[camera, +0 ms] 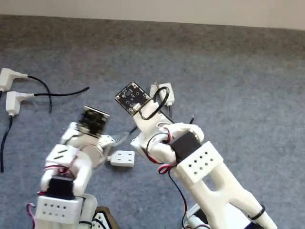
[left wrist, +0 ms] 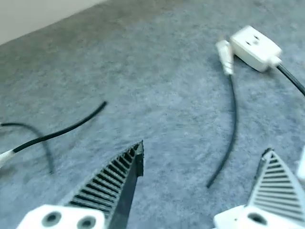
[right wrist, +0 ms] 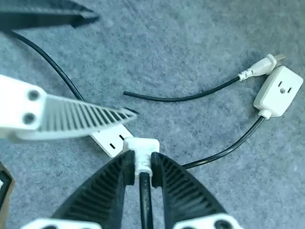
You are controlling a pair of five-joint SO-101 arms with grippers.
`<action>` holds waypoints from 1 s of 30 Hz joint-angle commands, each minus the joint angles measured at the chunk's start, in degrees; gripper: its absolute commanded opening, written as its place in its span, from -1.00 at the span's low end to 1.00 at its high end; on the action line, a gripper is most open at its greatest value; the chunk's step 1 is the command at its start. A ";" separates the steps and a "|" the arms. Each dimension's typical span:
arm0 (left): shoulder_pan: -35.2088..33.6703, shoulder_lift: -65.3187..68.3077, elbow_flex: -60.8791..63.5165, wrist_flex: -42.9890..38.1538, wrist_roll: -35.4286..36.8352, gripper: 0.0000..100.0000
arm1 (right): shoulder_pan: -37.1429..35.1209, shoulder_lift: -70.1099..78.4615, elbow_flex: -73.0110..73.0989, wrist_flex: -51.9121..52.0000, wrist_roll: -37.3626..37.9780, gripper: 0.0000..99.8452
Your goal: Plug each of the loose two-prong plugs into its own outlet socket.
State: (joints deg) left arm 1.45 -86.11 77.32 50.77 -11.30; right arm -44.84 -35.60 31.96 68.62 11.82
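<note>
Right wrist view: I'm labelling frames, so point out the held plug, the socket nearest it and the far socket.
held plug (right wrist: 141, 156), right wrist view, its white body.
near socket (right wrist: 111, 141), right wrist view, its slotted face.
far socket (right wrist: 279, 89), right wrist view, its slotted face.

— What sort of place was it?
— A robotics workbench, apparently: grey carpet-like mat, pale wall behind, and white arms with exposed red and black wires.
</note>
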 commanded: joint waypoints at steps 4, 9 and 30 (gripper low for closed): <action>-4.79 17.63 -28.62 14.77 8.44 -0.26 | 1.54 3.74 0.40 -0.66 6.24 -0.99; -13.14 47.87 -48.92 19.87 9.05 -0.26 | 1.10 4.79 0.31 -1.01 7.03 -0.99; -36.09 107.65 -85.14 21.19 0.62 -0.25 | -7.52 21.41 -13.76 2.68 28.48 -0.99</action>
State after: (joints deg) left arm -33.01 21.14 -5.41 72.13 -8.31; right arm -51.96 -17.67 26.24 69.76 38.99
